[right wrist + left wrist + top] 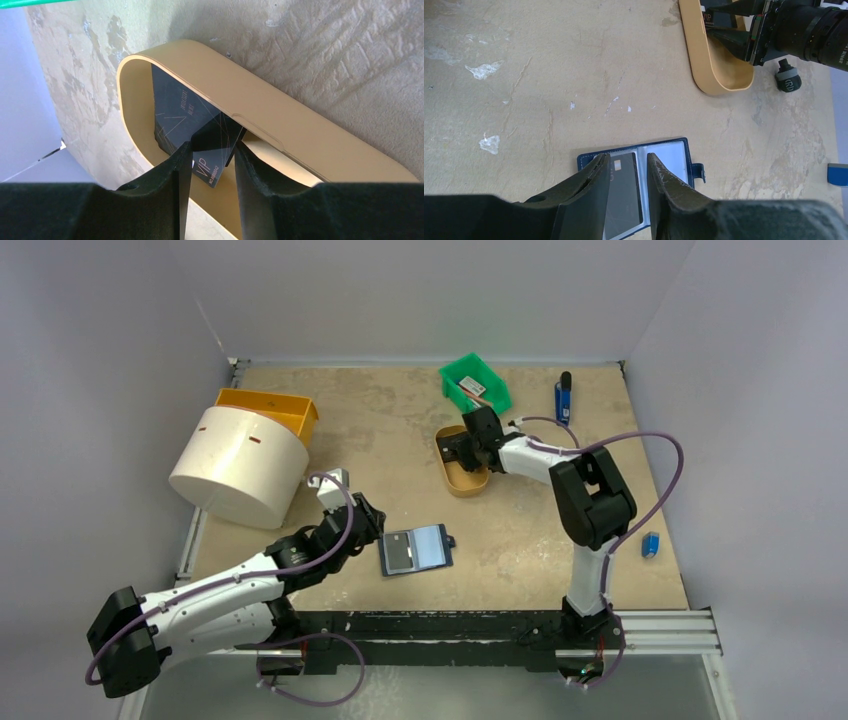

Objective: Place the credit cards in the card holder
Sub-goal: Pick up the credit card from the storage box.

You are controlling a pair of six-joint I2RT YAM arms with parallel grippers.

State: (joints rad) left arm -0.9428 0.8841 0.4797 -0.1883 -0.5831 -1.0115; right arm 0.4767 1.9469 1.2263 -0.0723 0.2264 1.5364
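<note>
The navy card holder (436,545) lies open on the table, pale lining up, snap tab to the right. A dark card (398,553) lies on its left half. My left gripper (372,527) hovers at the holder's left edge. In the left wrist view its jaws (626,161) are open and straddle that card (624,197) over the holder (672,159). My right gripper (463,450) reaches into the tan oval tray (467,481). In the right wrist view it (212,147) is closing on a tilted black VIP card (212,170) across its edges, above a stack of black cards (175,107).
A white cylinder (240,465) and an orange bin (272,408) stand at the back left. A green bin (476,383) sits behind the tray. A blue pen (563,398) lies at the back right, and a small blue object (651,545) at the right edge.
</note>
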